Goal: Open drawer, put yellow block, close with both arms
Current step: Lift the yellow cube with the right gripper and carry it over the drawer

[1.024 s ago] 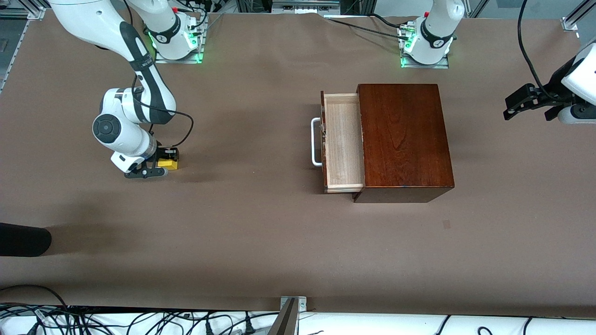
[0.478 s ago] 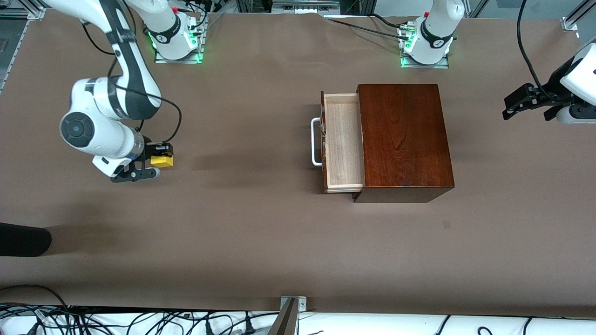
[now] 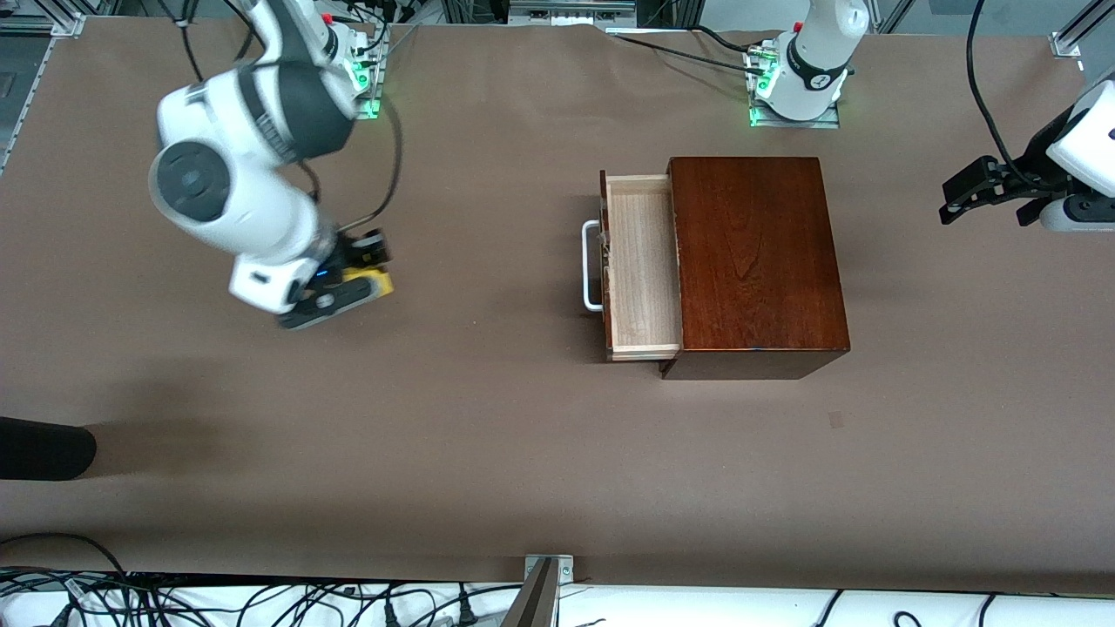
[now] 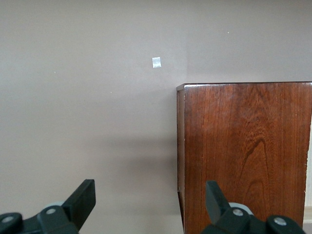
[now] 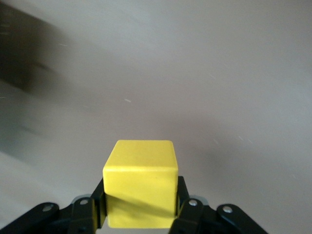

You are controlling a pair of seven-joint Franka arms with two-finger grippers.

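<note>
My right gripper (image 3: 359, 280) is shut on the yellow block (image 3: 375, 282) and holds it in the air over the brown table, toward the right arm's end. In the right wrist view the yellow block (image 5: 141, 183) sits squarely between the black fingers (image 5: 92, 209). The drawer (image 3: 643, 266) is pulled out of the dark mahogany box (image 3: 753, 252), its pale tray bare and its white handle (image 3: 591, 266) facing the right arm's end. My left gripper (image 3: 967, 193) waits open in the air past the box at the left arm's end. The left wrist view shows the box (image 4: 243, 151) past its spread fingers (image 4: 80, 200).
A black rounded object (image 3: 43, 448) juts in at the table edge toward the right arm's end, nearer the camera. Cables run along the table's near edge (image 3: 261, 601). A small pale mark (image 3: 835, 419) lies on the table, nearer the camera than the box.
My right gripper has risen off the table with the yellow block and swung toward the drawer. The left arm and the drawer have not moved.
</note>
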